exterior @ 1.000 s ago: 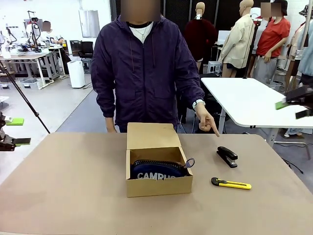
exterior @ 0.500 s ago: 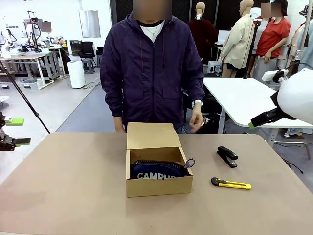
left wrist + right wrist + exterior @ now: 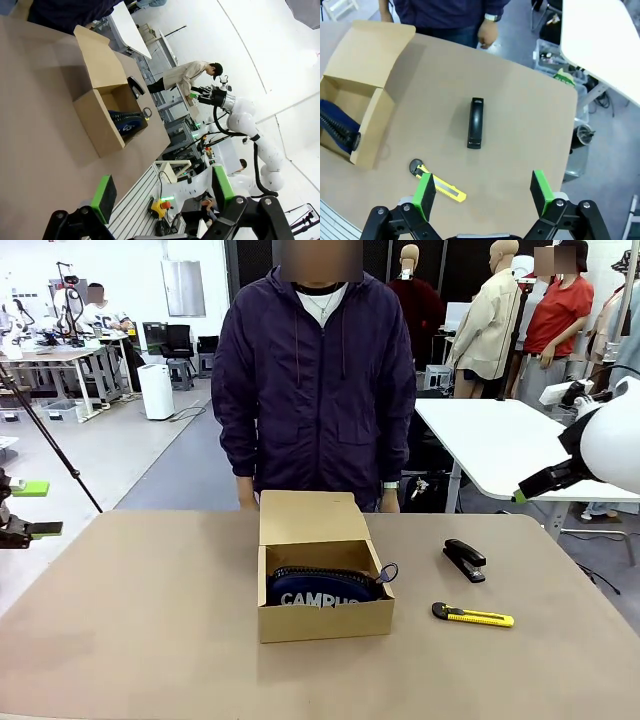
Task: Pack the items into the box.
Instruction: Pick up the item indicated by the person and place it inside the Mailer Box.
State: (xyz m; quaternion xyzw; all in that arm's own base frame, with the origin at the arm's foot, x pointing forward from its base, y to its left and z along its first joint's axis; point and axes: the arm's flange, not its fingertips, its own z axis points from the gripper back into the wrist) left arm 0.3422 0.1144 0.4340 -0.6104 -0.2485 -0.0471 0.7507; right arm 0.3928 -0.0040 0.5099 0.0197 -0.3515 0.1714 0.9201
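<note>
Hovering off to the right of the stapler (image 3: 476,122), right gripper (image 3: 482,192) is wide open and empty, likely lining up a pick. Pouch (image 3: 320,590) sits in the box (image 3: 325,622); left gripper (image 3: 162,192) parked aside, open, empty.

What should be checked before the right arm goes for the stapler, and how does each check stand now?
1. The box stands open: ok.
2. The pouch is inside the box: ok.
3. The stapler lies free on the table, right of the box: ok.
4. The right claw is open and empty, still off to the right of the stapler: ok.
5. The person's hand is at the far edge, clear of the stapler: ok.
6. The utility knife is packed: not ok, it lies on the table.
</note>
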